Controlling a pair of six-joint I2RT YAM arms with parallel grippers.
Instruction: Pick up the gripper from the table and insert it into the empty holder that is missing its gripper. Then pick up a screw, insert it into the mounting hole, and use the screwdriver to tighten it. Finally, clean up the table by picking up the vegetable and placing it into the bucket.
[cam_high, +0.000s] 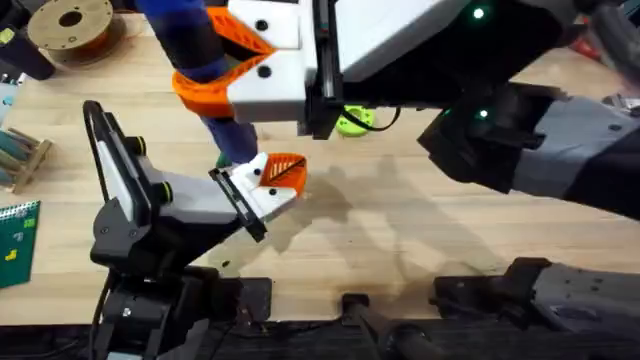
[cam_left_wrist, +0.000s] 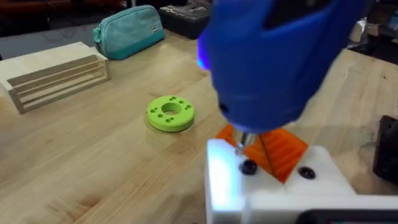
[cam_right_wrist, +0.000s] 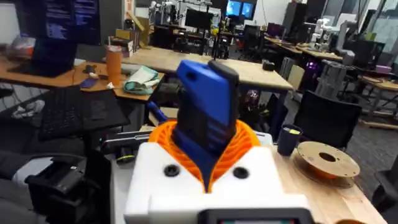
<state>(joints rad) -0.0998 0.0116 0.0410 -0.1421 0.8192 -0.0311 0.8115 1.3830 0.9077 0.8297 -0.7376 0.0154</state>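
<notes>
My right gripper (cam_right_wrist: 208, 165) clamped on the screwdriver (cam_right_wrist: 206, 112), bit just short of the holder (cam_left_wrist: 273, 186) screw, left gripper (cam_high: 275, 180) state I cannot tell.

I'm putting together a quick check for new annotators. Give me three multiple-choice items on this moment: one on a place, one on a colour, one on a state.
1. Where does the green disc lie?
A. flat on the bare table
B. in a drawer
C. stacked on a plate

2. What colour is the screwdriver body?
A. red
B. blue
C. grey

3. How do the jaws of the right gripper stand?
A. wide open and empty
B. shut on the screwdriver
C. shut on the green disc

Answers:
1 A: the left wrist view shows the disc lying on the wood.
2 B: its casing is bright blue in every view.
3 B: in the right wrist view the orange pads press on both sides of the screwdriver.
</notes>
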